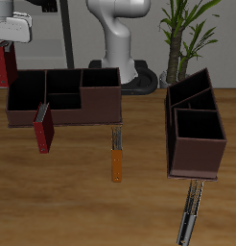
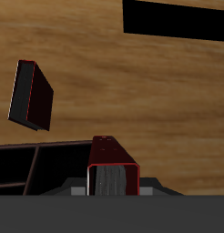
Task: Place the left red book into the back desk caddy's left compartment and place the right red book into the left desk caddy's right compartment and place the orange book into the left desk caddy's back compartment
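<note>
The gripper (image 1: 7, 60) hangs high off the far corner of the table (image 1: 91, 207), by one end of the back desk caddy (image 1: 62, 98), jaws pinching a red book (image 2: 114, 170) upright by its top edge. The other red book (image 1: 43, 126) stands against that caddy's front wall, the orange book (image 1: 117, 156) stands upright on open wood mid-table, and a grey-black striped book (image 1: 190, 212) lies by the front edge just before the left desk caddy (image 1: 194, 127). Bare wood separates caddies and books; no cover shows readable writing.
</note>
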Robot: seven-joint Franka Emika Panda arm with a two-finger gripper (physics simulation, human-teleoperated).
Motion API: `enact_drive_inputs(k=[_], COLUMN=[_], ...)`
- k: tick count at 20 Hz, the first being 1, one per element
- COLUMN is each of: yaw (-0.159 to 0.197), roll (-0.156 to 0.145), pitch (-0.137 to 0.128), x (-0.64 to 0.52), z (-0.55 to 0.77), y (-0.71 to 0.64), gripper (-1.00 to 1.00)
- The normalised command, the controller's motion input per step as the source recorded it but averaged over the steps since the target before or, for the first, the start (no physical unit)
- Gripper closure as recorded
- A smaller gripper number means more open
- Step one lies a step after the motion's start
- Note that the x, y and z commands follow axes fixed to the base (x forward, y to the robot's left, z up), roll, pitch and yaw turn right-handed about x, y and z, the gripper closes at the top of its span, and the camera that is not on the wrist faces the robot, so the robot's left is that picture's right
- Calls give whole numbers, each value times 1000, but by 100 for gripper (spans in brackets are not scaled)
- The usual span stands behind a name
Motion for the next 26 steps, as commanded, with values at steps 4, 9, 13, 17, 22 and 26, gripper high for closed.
enact_drive_inputs(k=[4,9,13,17,22,26], yaw=[-41,6,-16,-13,8,-10], roll=[40,13,11,-9,2,-10], pitch=[21,7,57,32,53,53], x=[-161,-110,-39,61,31,34], z=[-47,-46,-213,-132,-213,-170], y=[72,91,70,89,65,-2], gripper=[100,100,100,100,100,100])
